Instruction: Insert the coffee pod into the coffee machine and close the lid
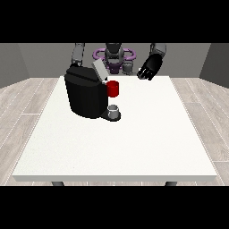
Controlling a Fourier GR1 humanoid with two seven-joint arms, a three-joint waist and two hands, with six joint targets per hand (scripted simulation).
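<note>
The black coffee machine [85, 96] stands on the white table [134, 143], left of its middle. Its grey lid [99, 69] is tilted up and open. A red thing at the machine [113, 88] sits at its front right, under the lid. Below that, a small grey thing [114, 109] rests on the machine's low base; I cannot tell whether it is the pod. The hand at the view's right [150, 67] hangs above the table's far edge, apart from the machine, with relaxed fingers and nothing in it. The arm at the view's left [78, 53] goes down behind the machine, which hides its hand.
The robot's torso [114, 56] is behind the table's far edge. Wooden floor surrounds the table. The white tabletop stretches wide in front of and to the right of the machine.
</note>
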